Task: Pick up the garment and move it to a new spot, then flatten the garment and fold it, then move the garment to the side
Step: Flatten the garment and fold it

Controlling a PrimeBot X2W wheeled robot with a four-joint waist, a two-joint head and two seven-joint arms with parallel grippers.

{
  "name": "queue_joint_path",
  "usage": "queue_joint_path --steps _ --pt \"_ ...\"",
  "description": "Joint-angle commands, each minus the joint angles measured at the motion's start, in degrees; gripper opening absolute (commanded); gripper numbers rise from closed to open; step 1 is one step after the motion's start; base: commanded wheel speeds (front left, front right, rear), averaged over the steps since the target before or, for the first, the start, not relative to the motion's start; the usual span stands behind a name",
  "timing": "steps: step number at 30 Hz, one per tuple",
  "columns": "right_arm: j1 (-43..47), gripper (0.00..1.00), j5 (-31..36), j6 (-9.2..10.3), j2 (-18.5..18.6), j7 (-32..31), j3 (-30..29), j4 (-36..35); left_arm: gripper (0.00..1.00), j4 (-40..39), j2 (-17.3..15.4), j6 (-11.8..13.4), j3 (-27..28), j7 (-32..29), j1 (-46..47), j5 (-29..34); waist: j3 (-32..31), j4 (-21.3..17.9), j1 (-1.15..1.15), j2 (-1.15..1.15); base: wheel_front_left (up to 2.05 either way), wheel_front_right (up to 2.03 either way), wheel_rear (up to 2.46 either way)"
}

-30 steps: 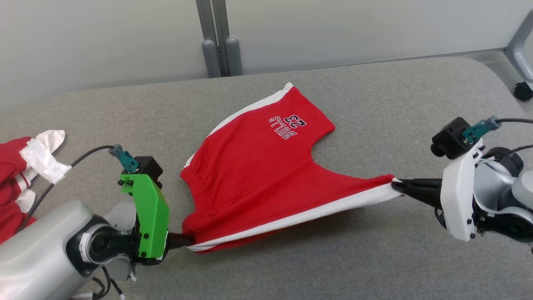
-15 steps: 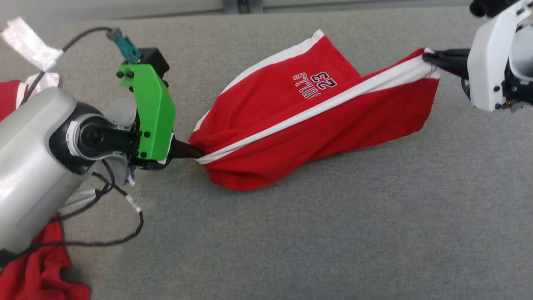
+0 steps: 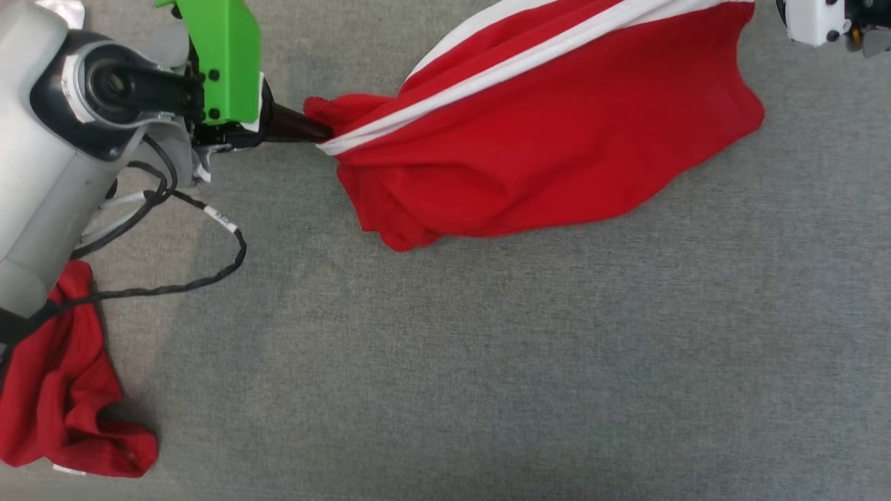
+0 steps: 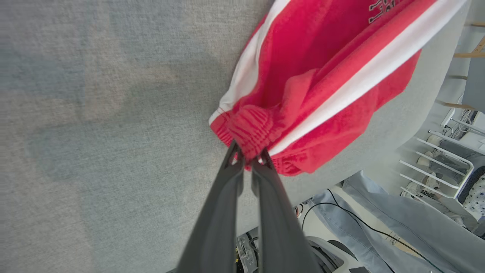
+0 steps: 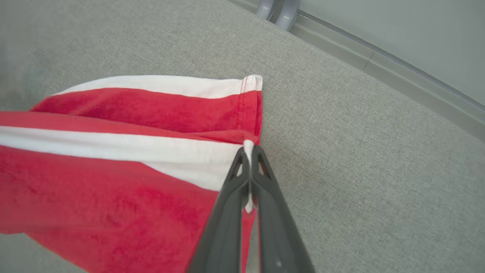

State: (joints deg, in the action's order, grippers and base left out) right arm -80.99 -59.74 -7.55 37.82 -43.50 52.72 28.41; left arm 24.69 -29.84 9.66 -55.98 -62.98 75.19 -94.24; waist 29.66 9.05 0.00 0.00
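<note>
Red shorts [image 3: 557, 139] strung between arms over grey worktop [image 3: 487, 348], long axis left to right. Left gripper [image 4: 248, 159] jaws pinch waistband [image 4: 252, 129]; right gripper [image 5: 250, 149] jaws pinch white-striped hem [image 5: 227, 157]. Slack middle sags toward worktop.

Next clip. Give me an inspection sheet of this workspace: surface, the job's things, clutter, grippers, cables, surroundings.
Surface: grey fabric-covered table, flat.
Job's things: red shorts with white side stripes, strung between both grippers, middle sagging; being folded in half, one striped side brought over toward the other.
Clutter: a second red cloth crumpled at the robot's near left.
Grippers: left gripper shut on the elastic waistband; right gripper shut on a hem corner at the white stripe.
Cables: black cable looping from the left arm onto the table.
Surroundings: white wire rack and pale blue denim beyond the table edge, worn or not cannot be told; grey wall behind.
</note>
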Motion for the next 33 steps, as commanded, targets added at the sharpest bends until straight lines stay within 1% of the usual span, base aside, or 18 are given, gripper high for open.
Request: queue_joint_path --steps 1,4,5,6,7,8,9,14,16,18,20,22,23,25,28,29,31,33 --pt "-1.2 0.00 0.1 0.12 0.0 -0.2 -0.1 1.7 0.00 1.0 0.4 -0.2 0.2 -0.1 1.2 0.2 4.2 2.5 0.00 0.00 0.00 0.00 0.00" --pt "-2.9 0.00 0.5 0.11 -1.2 0.7 0.3 4.1 0.00 2.8 1.6 -0.9 0.6 0.3 1.9 0.0 4.9 2.6 0.00 0.00 0.00 0.00 0.00" --pt "-3.1 0.00 0.4 0.11 -1.5 1.1 0.4 4.6 0.11 3.1 1.8 -1.2 0.7 0.4 2.0 -0.1 5.0 2.7 0.00 0.00 0.00 0.00 0.00" --pt "-3.5 0.00 0.6 0.11 -1.8 1.8 0.6 5.0 0.49 3.6 2.3 -1.5 1.0 0.8 2.3 -0.1 5.0 2.7 0.00 0.00 0.00 0.00 0.00" --pt "-3.7 0.00 0.5 0.11 -2.0 2.7 0.6 5.5 0.97 4.1 2.8 -1.9 1.0 1.0 2.4 0.0 5.0 2.7 0.00 0.00 0.00 0.00 0.00" --pt "-3.8 0.41 0.4 0.11 -2.2 3.5 0.5 5.8 1.00 4.5 3.0 -2.2 1.0 1.2 2.4 0.2 4.9 2.7 0.00 0.00 0.00 0.00 0.00" --pt "-4.0 1.00 0.6 0.11 -2.4 4.9 0.5 6.1 1.00 4.9 3.4 -2.4 1.1 1.5 2.5 0.3 4.7 2.7 0.00 0.00 0.00 0.00 0.00" --pt "-2.1 1.00 -0.2 0.10 -3.7 11.3 0.7 7.5 1.00 6.4 4.0 -4.4 2.4 3.0 2.8 -0.4 2.2 2.3 0.00 0.00 0.00 0.00 0.00" --pt "-1.3 1.00 1.7 0.09 -3.3 15.2 2.3 7.2 1.00 6.9 4.2 -5.9 3.7 4.8 2.6 -0.9 0.6 2.0 0.00 0.00 0.00 0.00 0.00" --pt "0.0 1.00 1.6 0.09 -3.4 19.7 3.0 6.8 1.00 7.5 4.4 -7.4 4.7 6.9 1.9 -0.8 -1.1 1.8 0.00 0.00 0.00 0.00 0.00" --pt "1.0 1.00 2.6 0.09 -3.2 25.4 3.7 6.9 1.00 7.9 3.8 -9.6 4.7 9.6 1.2 1.2 -2.8 1.6 0.00 0.00 0.00 0.00 0.00" --pt "2.3 1.00 3.9 0.09 -3.4 32.3 4.4 6.6 1.00 8.1 2.7 -12.1 3.8 13.2 0.5 4.5 -4.5 1.4 0.00 0.00 0.00 0.00 0.00" --pt "3.3 1.00 4.6 0.09 -3.4 35.6 5.0 7.0 1.00 8.1 2.3 -13.3 3.5 16.0 0.1 6.2 -5.5 1.4 0.00 0.00 0.00 0.00 0.00" --pt "5.4 1.00 5.8 0.10 -3.3 40.8 6.1 8.2 1.00 7.9 2.4 -14.8 3.7 21.6 -1.2 9.0 -7.2 1.3 0.00 0.00 0.00 0.00 0.00" --pt "7.8 1.00 5.6 0.09 -4.0 47.2 6.7 9.8 1.00 7.2 1.7 -15.8 3.8 30.9 -3.8 13.1 -9.5 1.2 0.00 0.00 0.00 0.00 0.00" --pt "8.8 1.00 5.5 0.09 -4.3 49.5 6.6 10.4 1.00 7.1 0.9 -15.7 4.1 35.3 -4.8 15.5 -10.3 1.2 0.00 0.00 0.00 0.00 0.00" --pt "11.1 1.00 5.0 0.09 -4.9 52.8 6.7 11.9 1.00 6.1 0.8 -14.7 4.0 42.6 -7.8 18.7 -11.8 1.1 0.00 0.00 0.00 0.00 0.00" --pt "13.2 1.00 3.9 0.10 -5.4 55.0 6.2 13.5 1.00 4.3 0.5 -13.2 4.0 49.9 -10.8 21.9 -12.8 1.4 0.00 0.00 0.00 0.00 0.00"
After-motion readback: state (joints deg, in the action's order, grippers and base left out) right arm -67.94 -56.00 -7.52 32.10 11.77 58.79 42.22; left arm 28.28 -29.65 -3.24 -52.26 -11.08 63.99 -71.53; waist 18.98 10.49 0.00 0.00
